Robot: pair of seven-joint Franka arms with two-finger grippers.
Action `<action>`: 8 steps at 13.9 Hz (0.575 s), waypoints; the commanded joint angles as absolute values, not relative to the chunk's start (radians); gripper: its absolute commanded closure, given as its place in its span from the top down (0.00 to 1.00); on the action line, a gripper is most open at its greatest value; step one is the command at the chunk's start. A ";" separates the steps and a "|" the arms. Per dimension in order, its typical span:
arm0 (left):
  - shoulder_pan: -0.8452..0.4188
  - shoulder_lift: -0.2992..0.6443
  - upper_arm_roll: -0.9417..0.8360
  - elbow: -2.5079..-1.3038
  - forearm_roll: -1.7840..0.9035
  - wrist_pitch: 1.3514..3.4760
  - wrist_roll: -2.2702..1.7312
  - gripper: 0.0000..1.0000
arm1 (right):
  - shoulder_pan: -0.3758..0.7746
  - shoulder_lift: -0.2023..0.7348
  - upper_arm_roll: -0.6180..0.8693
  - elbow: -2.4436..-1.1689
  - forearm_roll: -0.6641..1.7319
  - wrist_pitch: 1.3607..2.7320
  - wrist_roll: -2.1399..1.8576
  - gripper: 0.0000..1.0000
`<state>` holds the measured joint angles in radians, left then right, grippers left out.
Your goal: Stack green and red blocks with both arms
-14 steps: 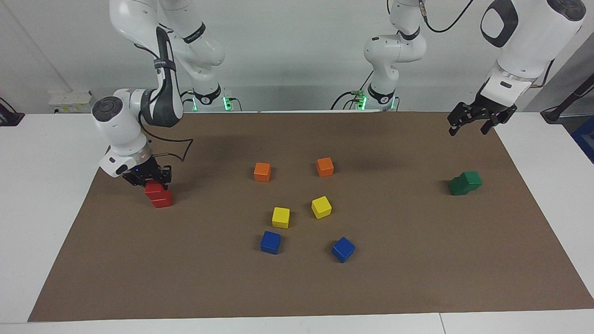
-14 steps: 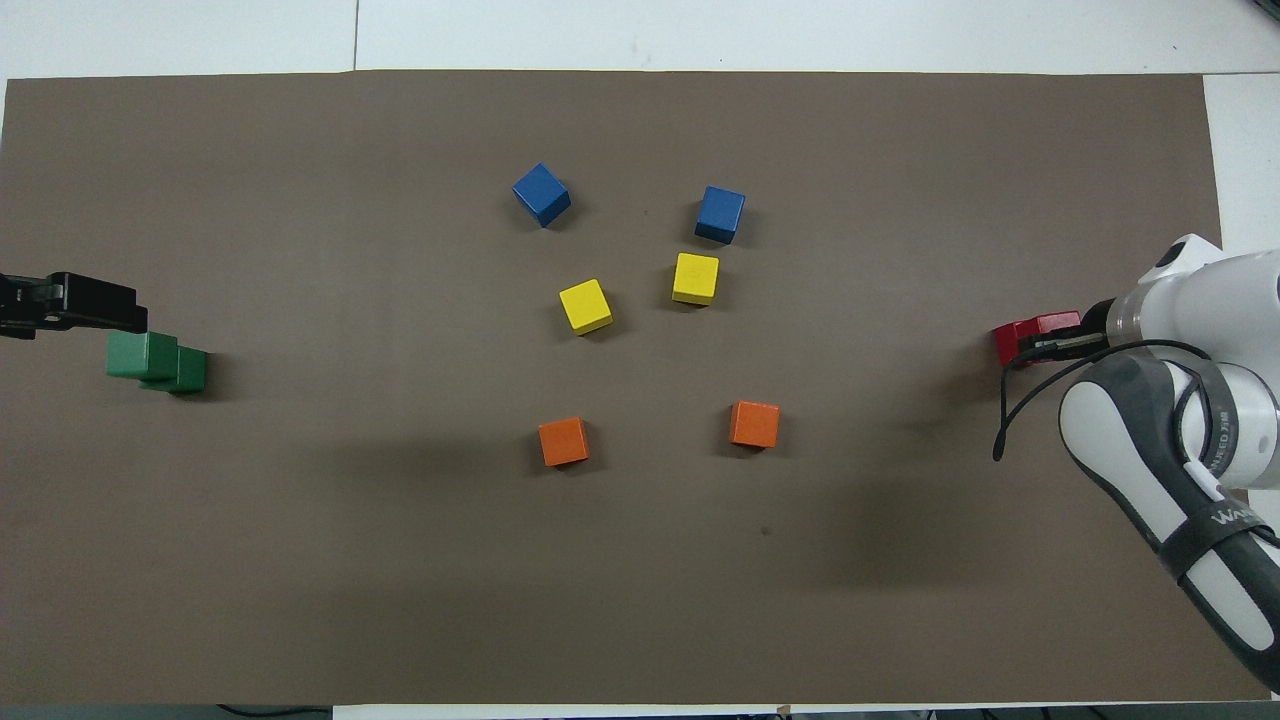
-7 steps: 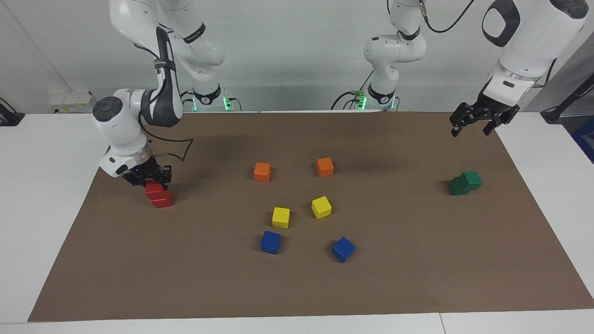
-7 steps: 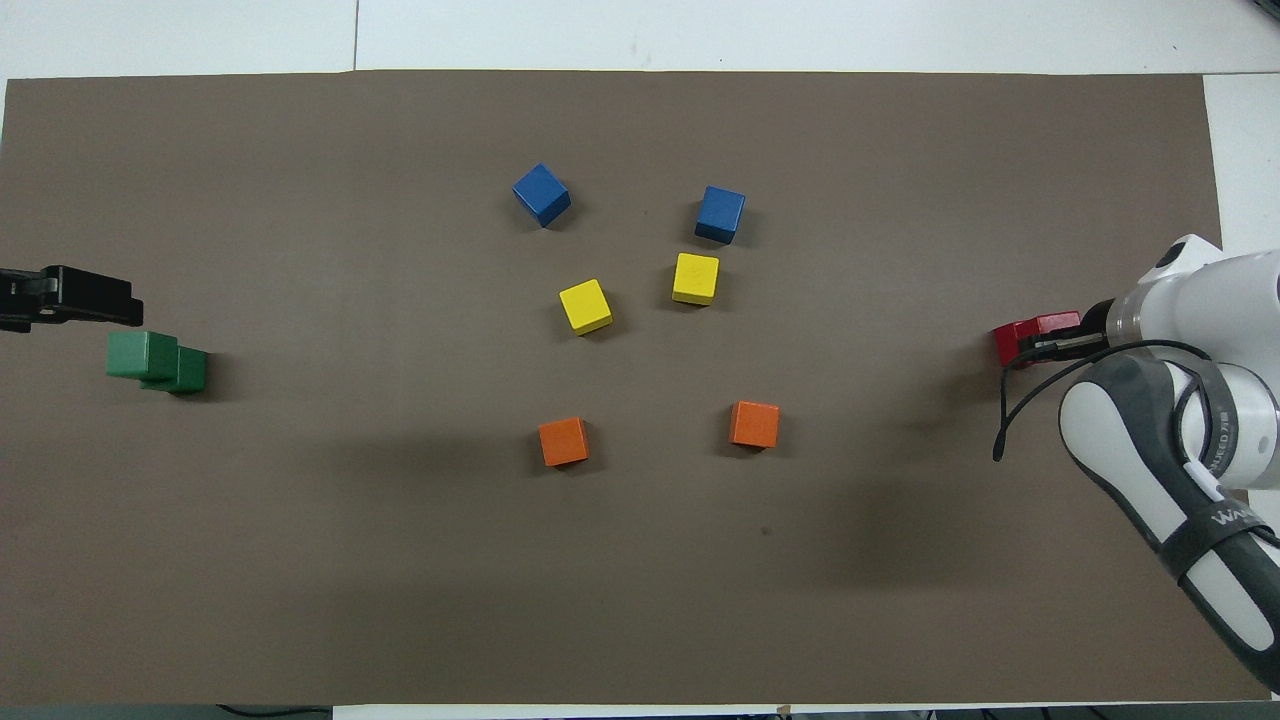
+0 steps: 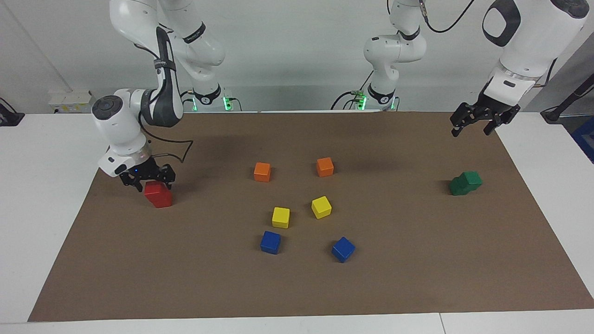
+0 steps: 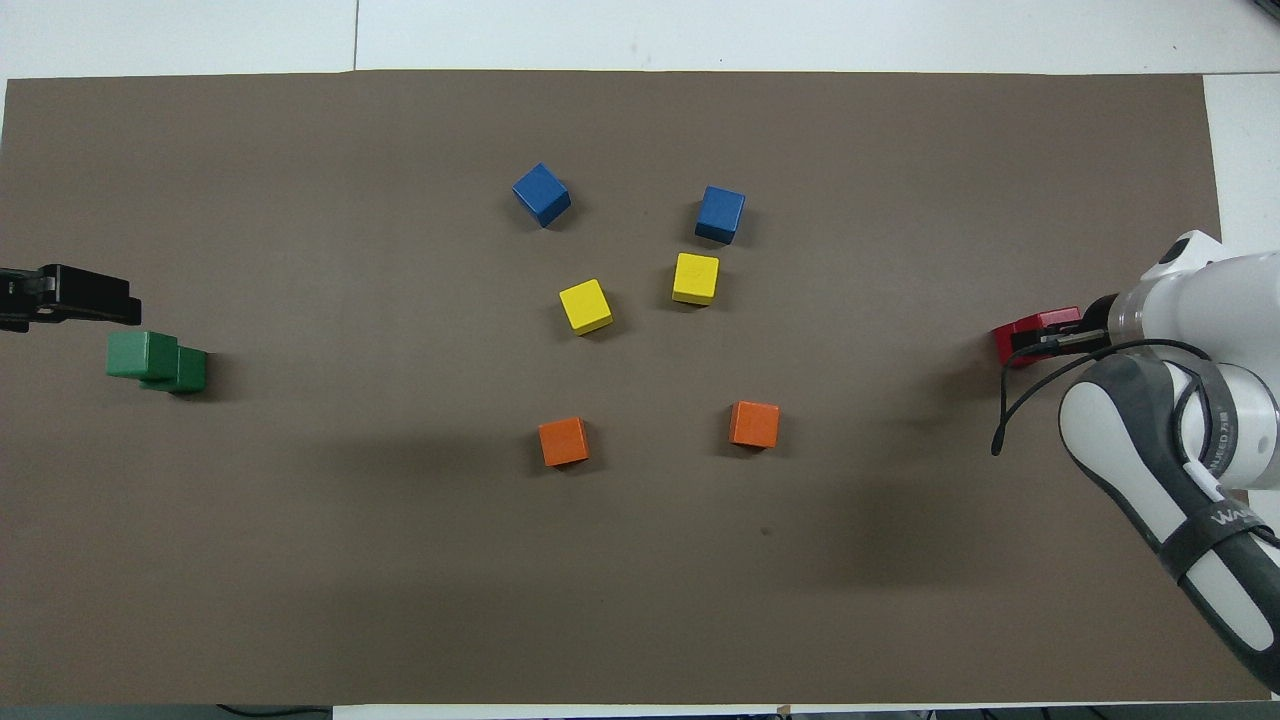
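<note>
Both pairs of jaws stood open and held nothing. On the right gripper they straddled the top of the red blocks at the right arm's end of the brown mat, spread just clear of the upper cube's sides. On the left gripper they hung spread in the air near the mat's edge at the left arm's end, nearer the robots than the green blocks and well above them.

Only the facing view showed the heights: the red pair stood one on the other, nearly square, while the upper green cube sat offset on the lower one. From overhead the red blocks were half hidden under the right gripper and its white wrist, and the left gripper appeared only as a black bar at the frame's edge beside the green blocks. That view did lay out the middle of the surface plainly: two orange cubes nearest the robots, two yellow cubes farther out, two blue cubes farthest.

A second earlier the right jaws had been clamped on the upper red cube; since then they had spread and risen slightly, leaving it resting on the lower one. The left gripper had stayed at about the same height above the mat. None of the cubes had shifted.
</note>
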<state>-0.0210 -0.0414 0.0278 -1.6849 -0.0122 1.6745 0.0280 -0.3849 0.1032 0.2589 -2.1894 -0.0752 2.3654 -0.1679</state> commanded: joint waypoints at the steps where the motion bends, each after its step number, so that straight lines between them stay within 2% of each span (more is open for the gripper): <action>1: -0.028 -0.028 0.038 -1.661 -0.009 1.667 0.015 1.00 | -0.393 0.095 0.264 -2.198 -0.060 2.384 -0.163 0.99; 4: -0.028 -0.032 0.038 -1.664 -0.009 1.663 0.015 1.00 | -0.373 0.092 0.267 -2.152 -0.060 2.338 -0.120 1.00; 8: -0.008 -0.034 0.038 -1.669 -0.009 1.666 0.021 1.00 | -0.310 0.063 0.268 -1.990 -0.060 2.104 -0.022 1.00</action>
